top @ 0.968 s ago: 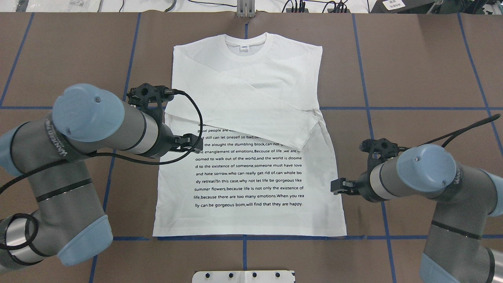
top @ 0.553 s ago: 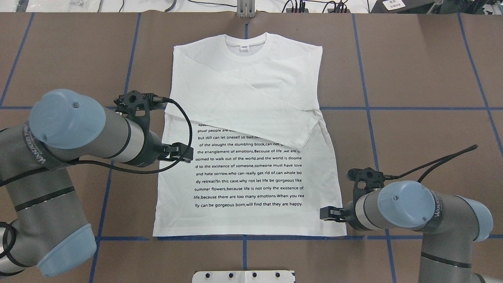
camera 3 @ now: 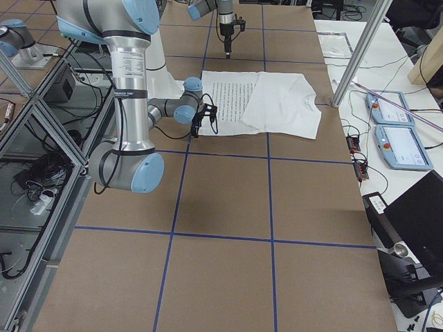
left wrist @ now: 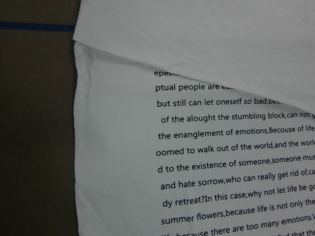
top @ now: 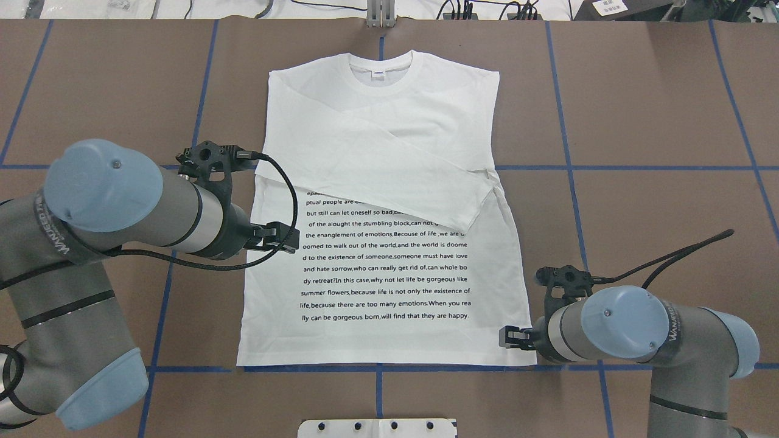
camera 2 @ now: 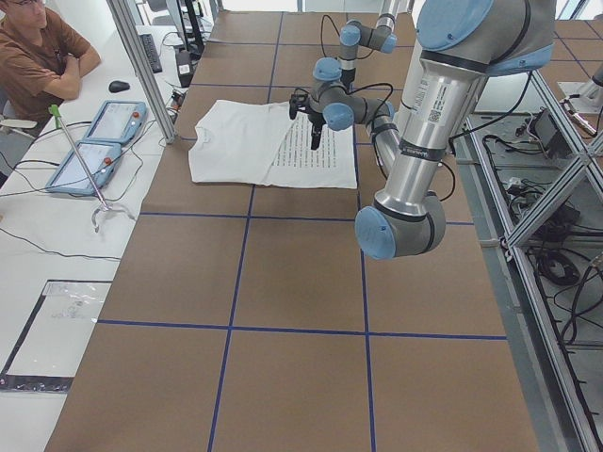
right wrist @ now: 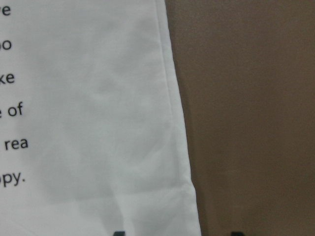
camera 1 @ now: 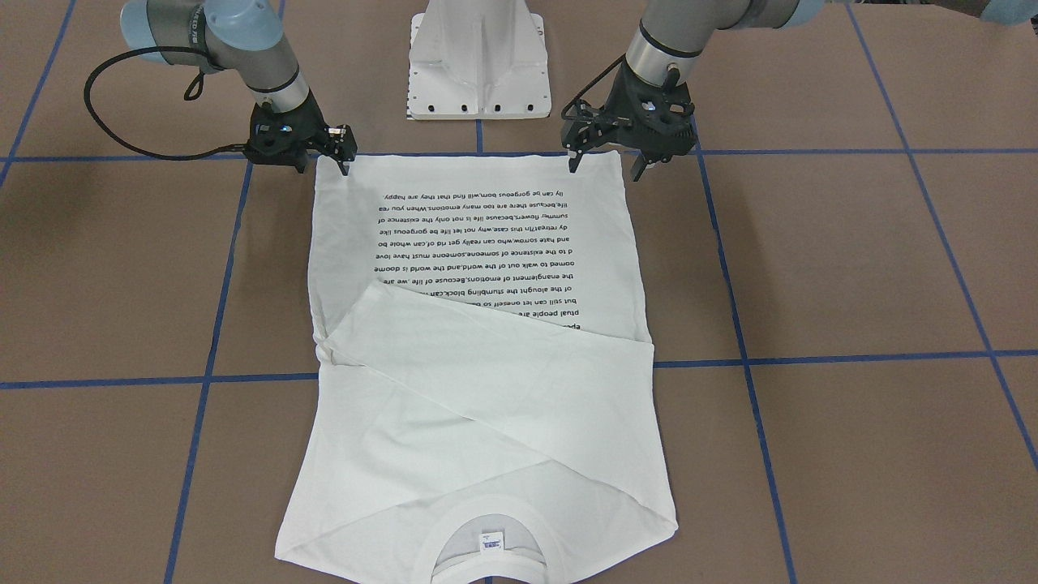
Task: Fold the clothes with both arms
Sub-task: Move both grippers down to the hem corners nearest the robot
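The white T-shirt (top: 389,274) is lying flat on the brown table (top: 639,121), printed side up. Its collar (top: 380,64) is pointing to the far edge and its hem is running along the near side, close to the robot. Both sleeves (top: 395,164) are lying folded across the chest, crossing each other and covering the top lines of the black text (top: 383,267).

The right hand (top: 510,339) is hovering low at the near right corner of the hem, its fingers spread. In the right wrist view the two fingertips (right wrist: 118,233) are showing at the bottom, one over the cloth and one over bare table, straddling the shirt's right edge. Whether they are touching the cloth I cannot tell.

The left hand (top: 287,238) is hanging higher over the shirt's left side, its fingers also spread wide and holding nothing.
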You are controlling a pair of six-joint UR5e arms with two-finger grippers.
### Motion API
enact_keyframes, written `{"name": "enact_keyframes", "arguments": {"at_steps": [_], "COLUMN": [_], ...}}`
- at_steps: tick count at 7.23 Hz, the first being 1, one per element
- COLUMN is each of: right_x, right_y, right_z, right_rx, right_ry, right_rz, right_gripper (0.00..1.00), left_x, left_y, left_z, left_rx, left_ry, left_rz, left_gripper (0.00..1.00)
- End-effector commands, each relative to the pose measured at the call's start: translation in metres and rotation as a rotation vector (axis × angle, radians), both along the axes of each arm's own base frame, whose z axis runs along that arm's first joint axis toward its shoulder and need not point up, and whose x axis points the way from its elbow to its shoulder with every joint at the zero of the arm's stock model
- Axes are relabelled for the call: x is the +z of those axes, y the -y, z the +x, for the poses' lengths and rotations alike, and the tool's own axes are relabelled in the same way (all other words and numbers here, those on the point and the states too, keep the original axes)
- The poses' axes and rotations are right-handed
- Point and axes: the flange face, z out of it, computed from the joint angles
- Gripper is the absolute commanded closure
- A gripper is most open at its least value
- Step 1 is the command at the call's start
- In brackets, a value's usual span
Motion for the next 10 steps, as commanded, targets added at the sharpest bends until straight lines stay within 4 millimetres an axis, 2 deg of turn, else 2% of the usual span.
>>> {"name": "enact_keyframes", "arguments": {"at_steps": [1, 3, 5, 6, 7, 8, 10], "right_x": [0.001, 0.001, 0.001, 0.001, -0.001, -0.006, -0.010], "right_y": [-0.004, -0.008, -0.009, -0.010, -0.009, -0.007, -0.007], "right_z": [-0.002, -0.004, -0.005, -0.005, -0.002, 0.000, 0.002], "right_rx": [-0.008, -0.011, -0.015, -0.016, -0.014, -0.010, 0.034], "right_ry": [-0.004, -0.004, -0.005, -0.004, 0.000, 0.009, 0.015], "right_rz": [-0.004, -0.012, -0.013, -0.014, -0.014, -0.011, -0.043], "right_gripper": [0.30, 0.36, 0.50, 0.64, 0.88, 1.00, 1.00], "left_x": [0.001, 0.003, 0.004, 0.004, 0.004, 0.004, 0.007], "left_y": [0.001, 0.000, 0.000, 0.000, 0.000, 0.000, 0.001], "left_z": [0.000, 0.001, 0.001, 0.001, 0.001, 0.001, 0.003], "left_rx": [0.000, 0.002, 0.003, 0.003, 0.004, 0.004, 0.003], "left_ry": [0.003, 0.006, 0.007, 0.007, 0.007, 0.007, 0.013], "left_rz": [0.001, -0.001, 0.000, 0.000, 0.000, 0.000, -0.005], "left_gripper": [0.01, 0.01, 0.01, 0.01, 0.01, 0.01, 0.01]}}
